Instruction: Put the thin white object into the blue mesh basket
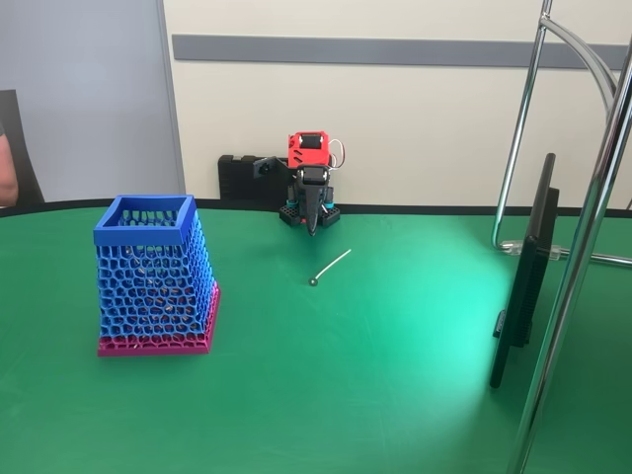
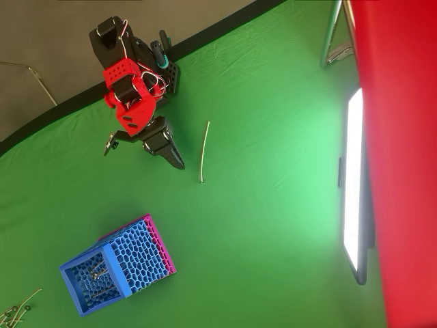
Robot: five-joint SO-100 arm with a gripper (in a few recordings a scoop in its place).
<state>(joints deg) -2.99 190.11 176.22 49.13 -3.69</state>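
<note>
The thin white object (image 1: pixel 331 267) (image 2: pixel 203 151) lies flat on the green table, its small rounded tip toward the camera in the fixed view. The blue mesh basket (image 1: pixel 150 276) (image 2: pixel 113 264) stands upright on its pink base, well to the left of the stick in the fixed view. My gripper (image 1: pixel 313 227) (image 2: pixel 179 164) hangs folded at the red arm's base, fingers together and pointing down, nothing held. In the wrist view its tip sits a short way left of the stick, not touching it.
A dark screen on a stand (image 1: pixel 523 276) (image 2: pixel 355 184) and chrome tubes (image 1: pixel 578 257) occupy the right side. The table's back edge (image 1: pixel 415 209) runs just behind the arm. Several thin sticks (image 2: pixel 17 311) lie by the wrist view's lower left corner.
</note>
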